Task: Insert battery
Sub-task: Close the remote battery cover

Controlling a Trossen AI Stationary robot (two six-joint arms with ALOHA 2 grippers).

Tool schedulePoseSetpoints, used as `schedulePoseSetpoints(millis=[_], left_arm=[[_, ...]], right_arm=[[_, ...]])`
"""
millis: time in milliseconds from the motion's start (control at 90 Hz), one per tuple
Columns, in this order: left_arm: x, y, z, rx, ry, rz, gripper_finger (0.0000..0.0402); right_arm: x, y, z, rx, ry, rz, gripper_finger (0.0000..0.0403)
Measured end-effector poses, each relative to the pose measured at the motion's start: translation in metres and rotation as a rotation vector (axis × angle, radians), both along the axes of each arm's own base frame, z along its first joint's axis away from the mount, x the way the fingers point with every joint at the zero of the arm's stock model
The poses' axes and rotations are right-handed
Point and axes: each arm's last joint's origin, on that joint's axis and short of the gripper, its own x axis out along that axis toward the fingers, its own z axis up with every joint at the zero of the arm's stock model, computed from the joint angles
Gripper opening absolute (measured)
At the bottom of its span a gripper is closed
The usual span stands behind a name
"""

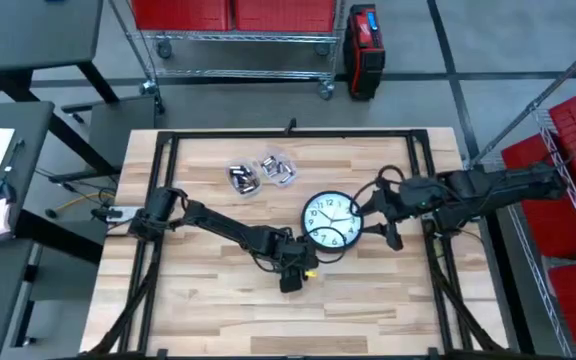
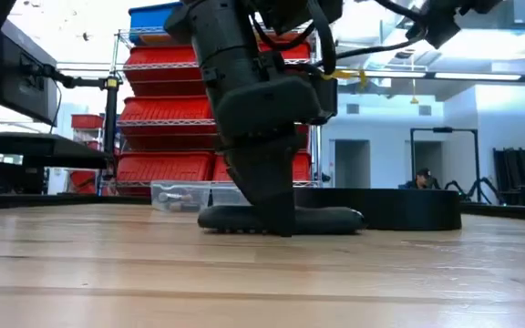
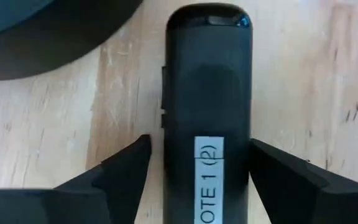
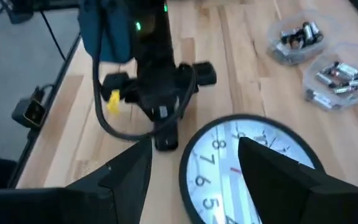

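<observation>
From my station I saw the left gripper (image 1: 291,277) down at the table, near the middle of its front half, with its fingers (image 3: 124,171) spread apart on either side of a black remote (image 3: 208,93) that lay flat on the wood; a white label ran along the remote's back, and in the left wrist view a narrow gap showed between the left finger and the remote's side, but none at the right finger. In the low view the remote (image 2: 281,219) sat on the table directly under that gripper. The wall clock (image 1: 329,220) lay face up just beside the remote, toward the right arm. The right gripper (image 1: 388,228) hovered at the clock's right edge, and its fingers (image 4: 123,171) were open with nothing between them, the clock face (image 4: 247,165) showing below. Two small clear tubs of batteries (image 1: 261,172) stood side by side toward the back of the table (image 1: 198,300), well apart from both grippers; I could see loose cells in each of them, and none of them was near the remote.
</observation>
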Motion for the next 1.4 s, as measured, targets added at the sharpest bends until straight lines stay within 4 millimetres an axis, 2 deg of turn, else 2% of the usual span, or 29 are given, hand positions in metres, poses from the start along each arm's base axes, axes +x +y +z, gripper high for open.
schedulePoseSetpoints(millis=[133, 278, 489, 578, 733, 933, 1133, 1256, 1400], left_arm=[[-0.001, -0.001, -0.001, -0.016, 0.005, 0.017, 0.0155], [0.001, -0.002, 0.001, -0.056, 0.011, 0.053, 0.0155], [0.014, -0.006, 0.034, -0.103, -0.014, 0.084, 0.0155], [0.020, -0.007, 0.064, -0.139, -0.076, 0.102, 0.0155], [0.014, -0.002, 0.124, -0.183, -0.183, 0.128, 0.0155], [-0.018, 0.016, 0.201, -0.245, -0.368, 0.160, 0.0155], [-0.043, 0.044, 0.264, -0.293, -0.630, 0.106, 0.0155], [-0.053, 0.064, 0.292, -0.411, -0.761, 0.022, 0.0155], [-0.055, 0.080, 0.294, -0.560, -0.724, -0.051, 0.0155]], right_arm=[[-0.001, 0.000, -0.002, -0.008, 0.020, 0.003, 0.0225], [-0.002, 0.000, -0.002, -0.025, 0.022, 0.015, 0.0225], [-0.001, -0.002, -0.002, -0.061, 0.016, 0.031, 0.0225], [-0.001, -0.004, -0.001, -0.071, 0.005, 0.028, 0.0225], [0.001, -0.008, 0.003, -0.067, -0.035, 0.000, 0.0225], [0.008, -0.014, 0.014, -0.164, -0.174, 0.023, 0.0225], [0.016, -0.019, 0.036, -0.177, -0.411, -0.012, 0.0225], [0.017, -0.018, 0.049, -0.324, -0.552, 0.083, 0.0225], [0.020, -0.015, 0.059, -0.469, -0.616, 0.153, 0.0225]])
